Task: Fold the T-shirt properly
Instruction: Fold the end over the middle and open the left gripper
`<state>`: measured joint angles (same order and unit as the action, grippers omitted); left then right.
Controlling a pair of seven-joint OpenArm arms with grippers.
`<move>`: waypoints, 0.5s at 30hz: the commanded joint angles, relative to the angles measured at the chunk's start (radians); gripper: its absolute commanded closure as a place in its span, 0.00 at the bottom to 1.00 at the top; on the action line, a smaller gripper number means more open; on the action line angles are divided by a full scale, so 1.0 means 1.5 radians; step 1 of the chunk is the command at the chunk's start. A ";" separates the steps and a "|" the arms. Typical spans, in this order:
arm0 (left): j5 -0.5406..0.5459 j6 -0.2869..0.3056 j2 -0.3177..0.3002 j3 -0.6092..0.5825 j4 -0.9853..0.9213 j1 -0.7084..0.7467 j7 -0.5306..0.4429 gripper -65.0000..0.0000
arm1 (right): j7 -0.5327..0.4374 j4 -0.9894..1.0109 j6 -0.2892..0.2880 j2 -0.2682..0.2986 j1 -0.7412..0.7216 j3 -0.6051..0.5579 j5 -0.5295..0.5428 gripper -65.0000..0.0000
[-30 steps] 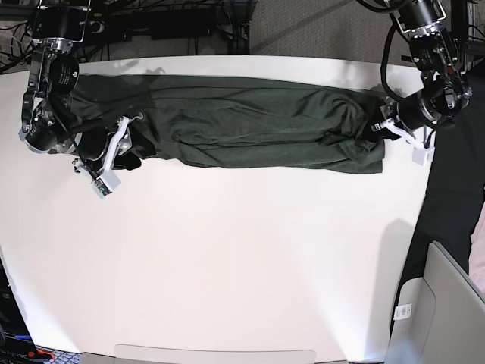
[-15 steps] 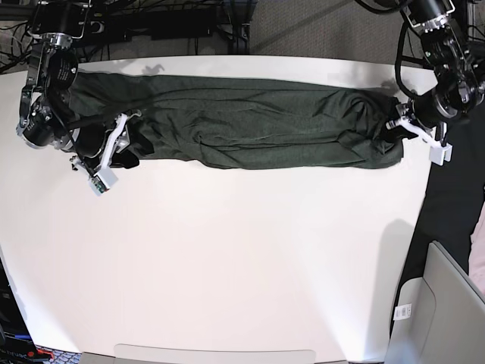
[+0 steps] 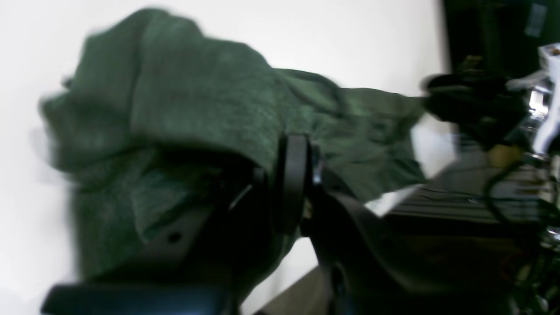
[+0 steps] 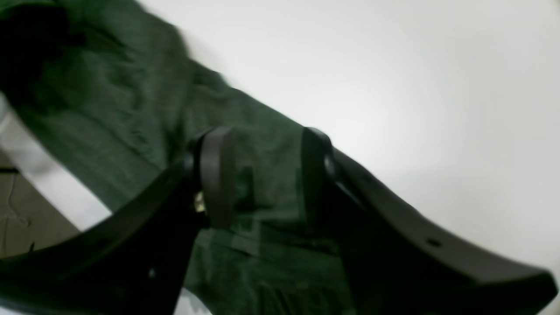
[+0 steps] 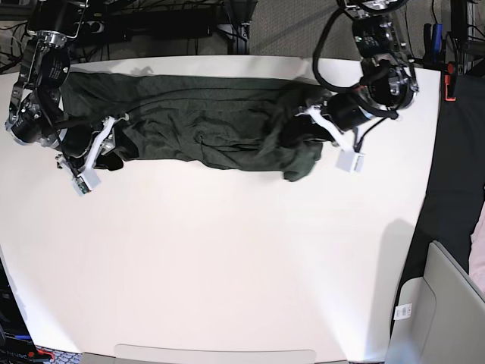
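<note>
- So, biggest thing first: the white tabletop (image 5: 227, 258) takes up nearly the whole base view, and its whole near half is bare.
- the T-shirt (image 5: 204, 125) comes next, a dark olive-green knit lying as a long rumpled band across the far part of the tabletop. One end is bunched up and doubled back over itself near the middle-right of the base view.
- left gripper (image 5: 322, 129) has its jaws pinched together on that bunched end of the T-shirt; in the left wrist view the fabric drapes right over the black fingers (image 3: 294, 175), pretty blurry though.
- right gripper (image 5: 102, 144) sits at the other end of the T-shirt with its jaws apart, one pad on either side of the cloth with a clear gap between them in the right wrist view. Can't really tell if it's gripping anything.
- Off to the side there's a pale grey bin-like thing (image 5: 436, 318) past the tabletop's corner, with a small white label (image 5: 402, 311) on it.
- Cables and dark gear (image 5: 182, 23) crowd the far edge behind the tabletop.
</note>
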<state>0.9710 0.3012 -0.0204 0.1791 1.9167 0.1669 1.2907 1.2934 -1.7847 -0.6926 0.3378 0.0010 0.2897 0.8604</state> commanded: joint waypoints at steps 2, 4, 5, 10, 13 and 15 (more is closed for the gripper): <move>0.013 0.003 0.019 -0.021 0.013 -0.002 -0.003 1.00 | -0.010 -0.012 -0.004 0.008 0.000 0.021 0.011 0.62; 0.013 0.003 0.042 -0.043 0.013 -0.003 -0.003 1.00 | -0.009 -0.012 -0.004 0.008 0.001 0.027 0.011 0.62; 0.013 0.003 0.053 -0.052 0.013 -0.004 -0.003 1.00 | -0.009 -0.012 -0.004 0.008 0.001 0.027 0.011 0.62; 0.011 0.003 0.094 -0.099 0.013 -0.006 -0.009 1.00 | -0.009 -0.012 -0.004 0.008 0.001 0.027 0.011 0.62; 0.010 0.003 0.118 -0.114 0.012 -0.026 -0.009 1.00 | -0.009 -0.012 -0.004 0.006 0.001 0.027 0.011 0.62; 0.010 0.004 0.118 -0.115 0.007 -0.035 -0.006 1.00 | -0.009 -0.012 -0.004 0.006 0.000 0.027 0.011 0.62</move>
<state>0.9565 0.3004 0.1551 0.0082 1.9156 0.1215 1.2888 1.2984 -1.7847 -0.6926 0.3321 0.0166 0.3233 0.8623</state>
